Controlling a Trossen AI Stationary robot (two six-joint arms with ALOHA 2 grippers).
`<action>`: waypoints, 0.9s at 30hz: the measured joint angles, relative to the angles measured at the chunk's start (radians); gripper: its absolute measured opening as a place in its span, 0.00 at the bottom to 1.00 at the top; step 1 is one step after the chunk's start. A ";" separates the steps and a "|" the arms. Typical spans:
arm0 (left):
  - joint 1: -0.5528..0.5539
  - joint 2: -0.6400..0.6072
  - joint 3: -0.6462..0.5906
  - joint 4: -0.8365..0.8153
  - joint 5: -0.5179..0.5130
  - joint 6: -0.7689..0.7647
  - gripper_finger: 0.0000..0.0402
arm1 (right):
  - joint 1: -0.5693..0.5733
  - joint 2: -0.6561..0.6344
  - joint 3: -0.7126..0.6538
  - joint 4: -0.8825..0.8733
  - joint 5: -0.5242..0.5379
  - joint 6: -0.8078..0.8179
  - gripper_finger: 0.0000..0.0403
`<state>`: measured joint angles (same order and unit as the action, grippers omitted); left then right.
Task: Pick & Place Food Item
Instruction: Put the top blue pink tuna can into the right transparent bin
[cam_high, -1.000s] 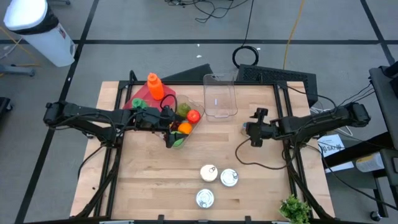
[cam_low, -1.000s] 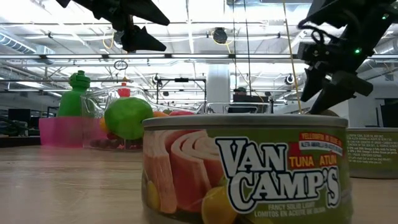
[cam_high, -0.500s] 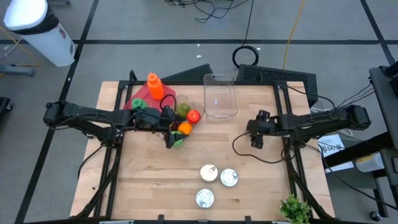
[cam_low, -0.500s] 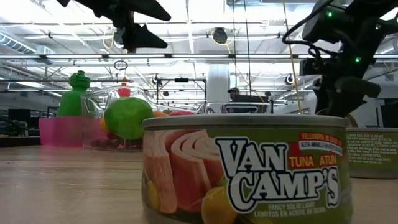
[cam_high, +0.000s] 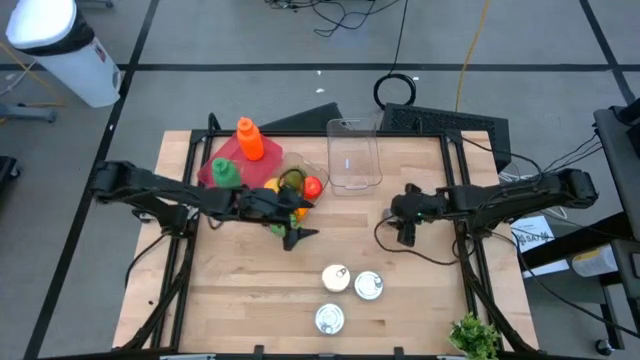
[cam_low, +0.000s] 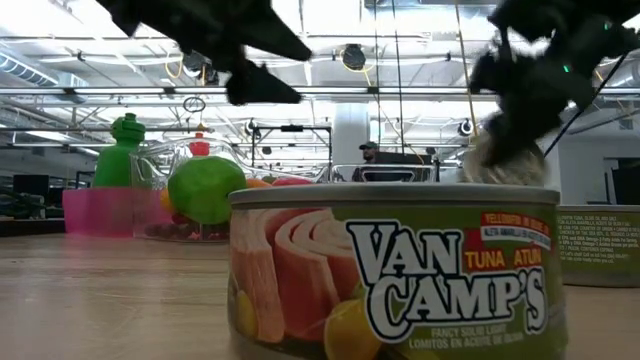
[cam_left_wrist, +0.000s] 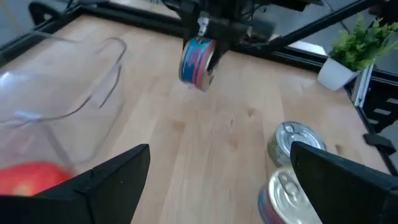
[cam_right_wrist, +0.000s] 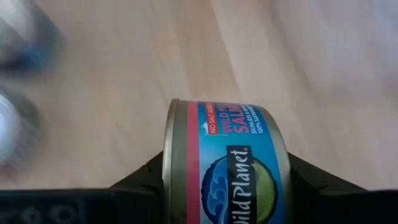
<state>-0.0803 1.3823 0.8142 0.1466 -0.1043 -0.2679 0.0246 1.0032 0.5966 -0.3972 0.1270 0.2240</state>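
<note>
1. Plainly, the left gripper (cam_high: 300, 238) is on the move. It hangs left of the table's (cam_high: 250, 300) middle with its jaws spread wide and nothing between them.
2. Toward the back-left corner is one pink tray (cam_high: 215, 160) with two bottles (cam_high: 248, 138). Just beside it stands one clear bin of fruit (cam_high: 292, 186); the fruit is too crowded to count.
3. At the middle of the back edge stands one empty bin (cam_high: 355, 155).
4. Three cans (cam_high: 336, 278) sit close together near the front edge.
5. The right gripper (cam_high: 408, 222) is nearer the right edge, midway between back and front. It is clamped on a fourth can (cam_right_wrist: 227, 168), lifted off the wood. The can's axis seems to run from finger to finger.
6. The move likely turns on the empty bin lying backward and left of that can. The right arm is the nearer one.
</note>
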 joint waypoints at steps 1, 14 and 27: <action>0.000 0.029 0.000 0.046 0.000 0.014 0.99 | 0.014 -0.012 0.000 0.061 0.000 -0.007 0.42; 0.001 0.313 0.105 0.490 0.019 0.142 0.99 | 0.114 0.057 -0.166 0.998 0.003 -0.236 0.42; -0.005 0.381 0.207 0.460 0.052 0.261 0.99 | 0.116 0.108 -0.173 1.135 -0.002 -0.263 0.42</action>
<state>-0.0849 1.7635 1.0210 0.6066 -0.0525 -0.0072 0.1408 1.1110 0.4232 0.7382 0.1246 -0.0391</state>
